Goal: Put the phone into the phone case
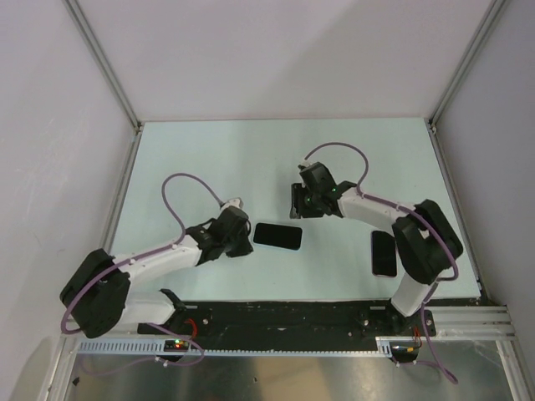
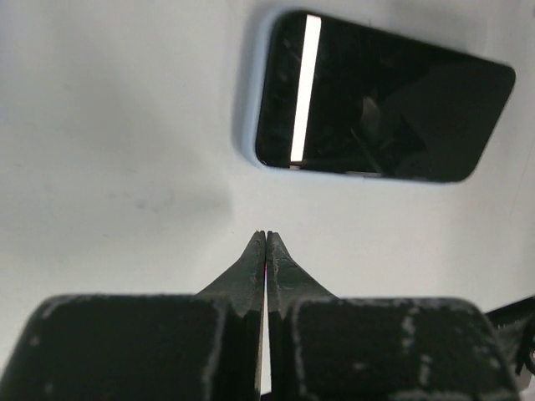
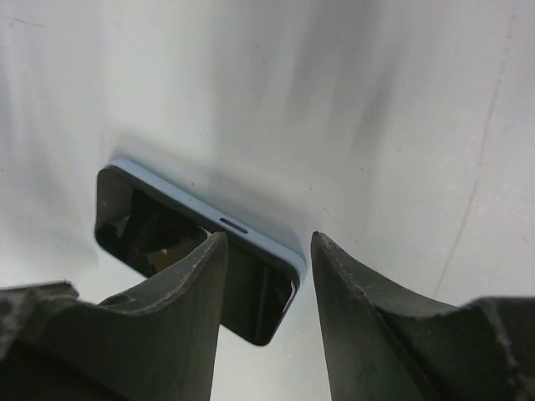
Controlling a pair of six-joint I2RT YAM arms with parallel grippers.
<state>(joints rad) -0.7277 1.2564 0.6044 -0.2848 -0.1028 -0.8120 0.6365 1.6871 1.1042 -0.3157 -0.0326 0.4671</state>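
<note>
your left jaws are pressed together, empty, at 9 o'clock of the one phone case (image 1: pixel 277 236); your right jaws stand apart, empty, at its 1 o'clock, one finger (image 3: pixel 167 317) hiding part of it in the wrist view. the one phone (image 1: pixel 384 252) lies at its 3 o'clock.

On my right wrist feed, one finger (image 3: pixel 188 317) of the right gripper (image 3: pixel 267 242) covers part of the dark, pale-rimmed slab (image 3: pixel 142 213); I can't tell if it's phone or case. Both fingers run off the bottom edge. From above, the left gripper's (image 1: pixel 238 234) fingertips are too small to make out.
</note>
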